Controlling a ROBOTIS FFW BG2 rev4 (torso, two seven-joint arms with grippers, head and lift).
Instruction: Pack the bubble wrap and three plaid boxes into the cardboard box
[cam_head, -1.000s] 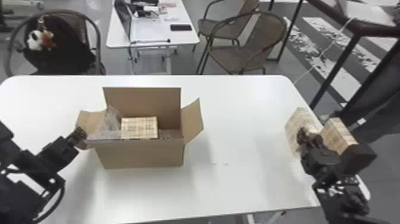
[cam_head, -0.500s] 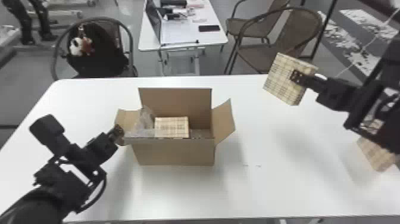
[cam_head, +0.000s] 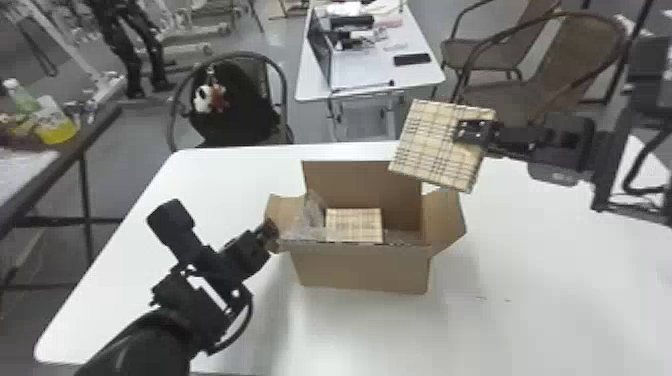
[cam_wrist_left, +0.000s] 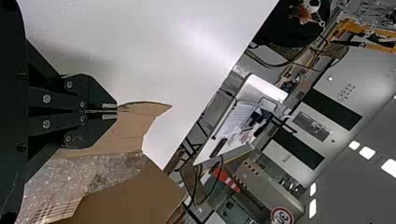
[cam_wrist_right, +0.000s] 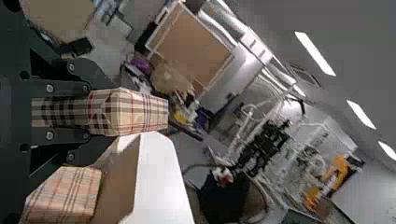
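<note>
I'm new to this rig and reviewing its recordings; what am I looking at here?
This is a robot with two black arms. One picture looks down from its head; the other two come from cameras on its wrists, shown sideways. An open cardboard box stands on the white table, with clear bubble wrap and one plaid box inside. The left gripper appears to pinch a side flap. The right gripper holds another plaid box, raised near the cardboard box's back right corner.
</note>
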